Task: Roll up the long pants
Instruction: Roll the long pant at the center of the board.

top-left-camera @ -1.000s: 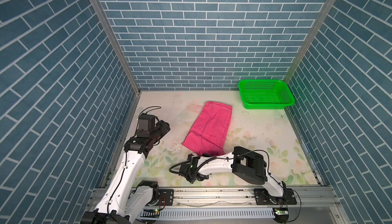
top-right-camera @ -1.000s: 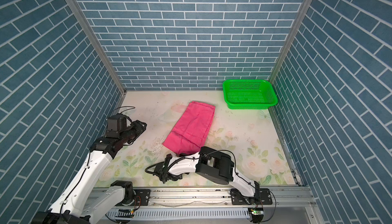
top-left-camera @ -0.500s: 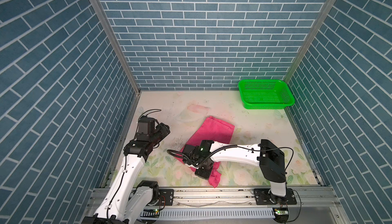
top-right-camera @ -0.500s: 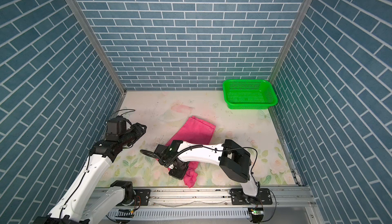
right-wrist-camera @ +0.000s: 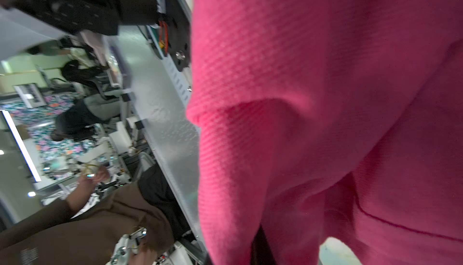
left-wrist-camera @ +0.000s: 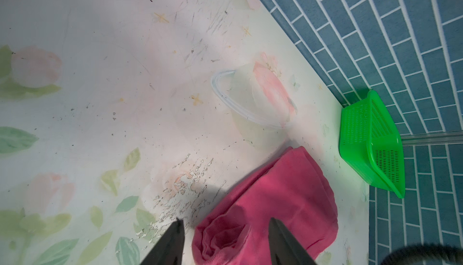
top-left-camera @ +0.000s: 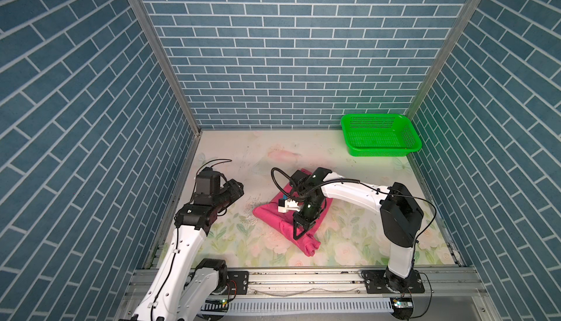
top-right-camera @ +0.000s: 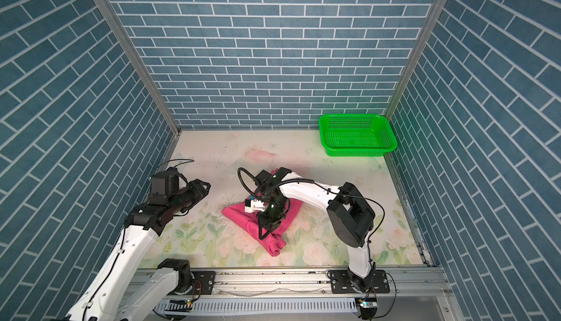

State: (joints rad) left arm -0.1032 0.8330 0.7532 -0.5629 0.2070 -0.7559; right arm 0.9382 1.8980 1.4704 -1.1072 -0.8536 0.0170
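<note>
The long pants (top-left-camera: 270, 213) (top-right-camera: 236, 213) are bright magenta cloth, bunched and folded in the middle of the floral table, with a loosely rolled end (top-left-camera: 311, 245) toward the front. My right gripper (top-left-camera: 297, 236) (top-right-camera: 262, 236) points down toward the front edge and is shut on a fold of the pants. In the right wrist view the cloth (right-wrist-camera: 313, 100) fills most of the picture and drapes over the dark fingers (right-wrist-camera: 260, 248). My left gripper (top-left-camera: 239, 187) (left-wrist-camera: 225, 219) hovers open to the left of the pants, holding nothing. The left wrist view shows the rolled end of the pants (left-wrist-camera: 288, 188) beyond it.
A green mesh basket (top-left-camera: 382, 152) (top-right-camera: 358, 152) (left-wrist-camera: 370, 141) stands in the back right corner against the brick walls. The blue brick walls close in the table on three sides. A metal rail (top-left-camera: 303, 280) with both arm bases runs along the front.
The pants lay flat and long; now they are bunched shorter with a rolled end toward the front. My right arm swung from the front edge to above the cloth. The left arm barely shifted.
</note>
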